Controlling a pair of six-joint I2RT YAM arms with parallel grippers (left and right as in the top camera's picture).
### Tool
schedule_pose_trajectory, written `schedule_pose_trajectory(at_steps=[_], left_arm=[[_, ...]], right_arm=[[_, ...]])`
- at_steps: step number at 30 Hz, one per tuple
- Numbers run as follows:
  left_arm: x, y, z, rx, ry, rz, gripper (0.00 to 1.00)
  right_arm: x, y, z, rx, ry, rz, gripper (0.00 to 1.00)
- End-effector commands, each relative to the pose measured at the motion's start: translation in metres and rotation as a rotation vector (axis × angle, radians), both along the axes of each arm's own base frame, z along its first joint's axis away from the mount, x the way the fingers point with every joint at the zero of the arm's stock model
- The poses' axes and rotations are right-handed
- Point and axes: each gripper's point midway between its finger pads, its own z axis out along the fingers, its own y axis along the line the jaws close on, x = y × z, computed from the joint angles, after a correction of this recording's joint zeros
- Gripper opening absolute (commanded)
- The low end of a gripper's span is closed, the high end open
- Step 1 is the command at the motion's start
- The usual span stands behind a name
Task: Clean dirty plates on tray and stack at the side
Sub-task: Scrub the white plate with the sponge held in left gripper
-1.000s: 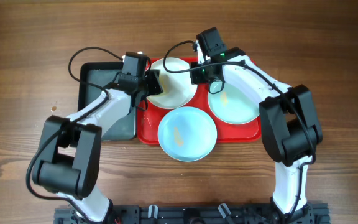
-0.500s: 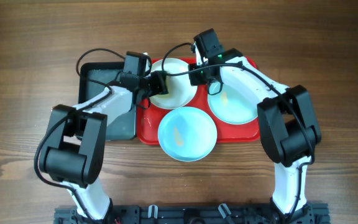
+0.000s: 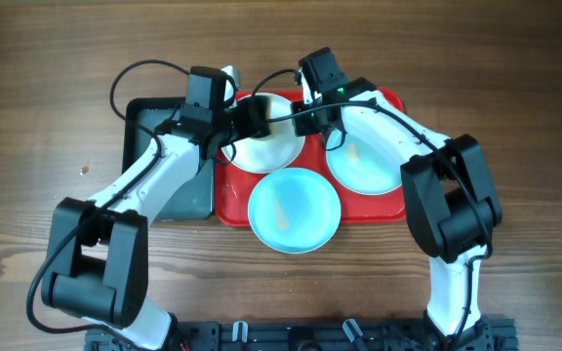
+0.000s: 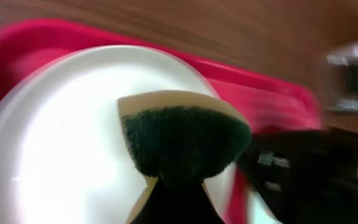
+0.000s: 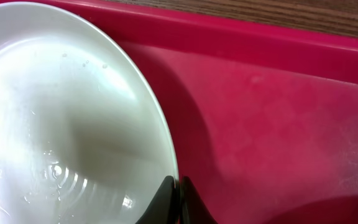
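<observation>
Red tray (image 3: 230, 200) mid-table. On it: front aqua plate (image 3: 294, 210) overhanging the near rim, right aqua plate (image 3: 364, 161), white plate (image 3: 271, 151) back left. Green sponge (image 4: 182, 146) clamped in left gripper (image 3: 245, 117), over white plate; wrist view blurred, contact unclear. Right gripper (image 5: 179, 190) pinching white plate's rim

No lettering, brand mark or number can be read in any of the three views. The red tray (image 3: 230, 203), the white plate (image 3: 271, 151) and the aqua plates (image 3: 294, 209) (two, one overhanging the tray's front rim) are seen unmarked.
</observation>
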Motion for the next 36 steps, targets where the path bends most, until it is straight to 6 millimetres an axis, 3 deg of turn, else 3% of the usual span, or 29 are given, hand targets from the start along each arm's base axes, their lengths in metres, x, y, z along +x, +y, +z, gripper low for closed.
schedule_pose_trajectory(at_steps=[1, 10, 15, 25, 27, 30, 32, 34, 36], left_arm=[[0.004, 0.028, -0.009, 0.165, -0.011, 0.067, 0.04], [-0.001, 0.040, -0.045, 0.244, 0.068, 0.094, 0.04], [-0.001, 0.046, -0.055, 0.278, 0.082, 0.111, 0.04], [-0.017, -0.019, -0.080, -0.036, 0.183, -0.114, 0.04], [-0.016, -0.028, -0.070, -0.090, 0.164, -0.149, 0.04], [-0.002, -0.036, -0.031, -0.127, 0.081, -0.169, 0.04], [0.005, -0.038, 0.005, -0.143, -0.005, -0.174, 0.04], [0.008, -0.029, 0.024, -0.104, -0.050, -0.132, 0.04], [0.008, -0.006, 0.019, 0.005, -0.033, -0.045, 0.04]], right_arm=[[0.001, 0.002, 0.015, 0.001, -0.036, 0.022, 0.04], [-0.007, 0.001, 0.011, -0.041, -0.033, 0.145, 0.04], [-0.007, 0.001, 0.012, -0.041, -0.037, 0.146, 0.04], [-0.006, 0.001, 0.012, -0.039, -0.039, 0.143, 0.04], [-0.006, 0.001, 0.012, -0.038, -0.040, 0.142, 0.04], [-0.006, 0.001, 0.012, -0.038, -0.040, 0.143, 0.04], [-0.006, 0.001, 0.012, -0.038, -0.040, 0.143, 0.04], [-0.006, 0.001, 0.012, -0.038, -0.040, 0.143, 0.04], [-0.006, 0.001, 0.012, -0.038, -0.040, 0.143, 0.04]])
